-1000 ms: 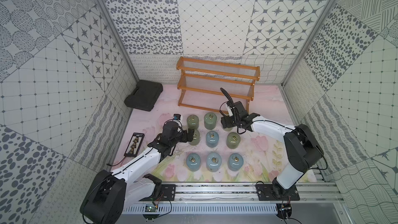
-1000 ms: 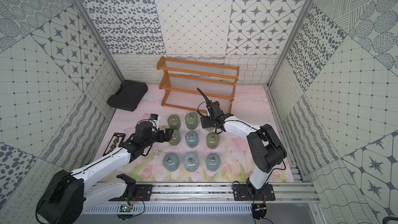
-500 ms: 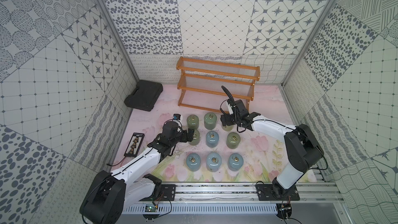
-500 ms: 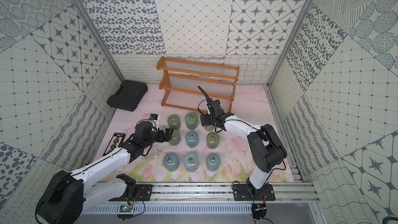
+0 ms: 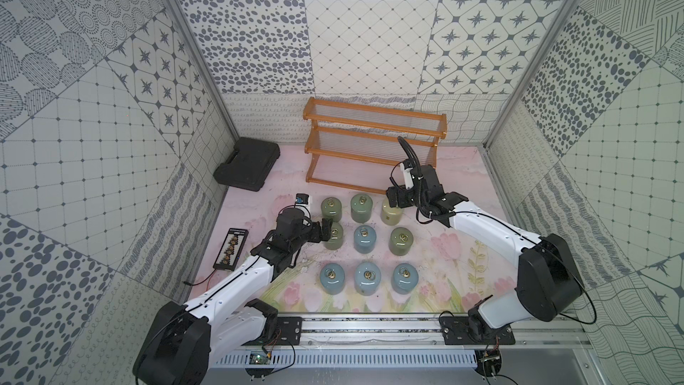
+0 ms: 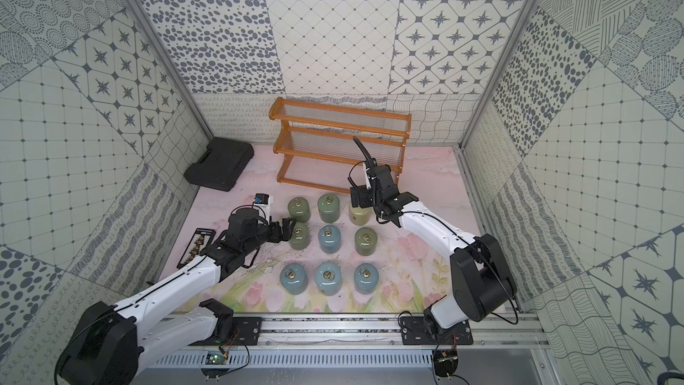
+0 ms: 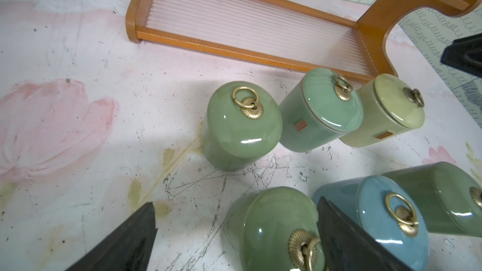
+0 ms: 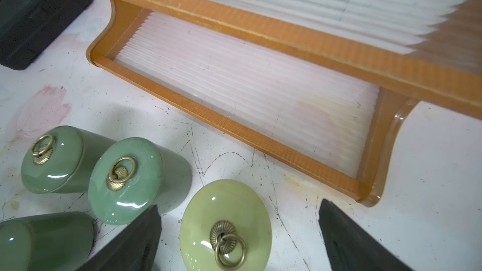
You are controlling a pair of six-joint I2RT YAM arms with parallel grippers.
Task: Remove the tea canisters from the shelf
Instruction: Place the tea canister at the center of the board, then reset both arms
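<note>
The left gripper (image 5: 325, 230) sits, jaws apart, at a green jar (image 5: 334, 240), all nine jars (image 5: 364, 240) stand on the tabletop (image 5: 448, 253) before the bare shelf (image 5: 344, 184) at its back edge, and the right gripper (image 5: 394, 200) has just let go of the cream jar (image 5: 390, 214), jaws wide, so removal looks complete

Nine tea canisters (image 5: 365, 237) stand upright in three rows of three, just before the stepped wooden shelf (image 5: 374, 127).

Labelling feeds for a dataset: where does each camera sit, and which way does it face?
Top views: high up front, looking down; shelf, tea canisters, arms, left gripper, right gripper.
Left wrist: on the left arm, facing the shelf past the open left gripper.
Right wrist: over the cream canister, facing the shelf; right gripper flanks it.
Shared: both wrist views show the cream canister.
</note>
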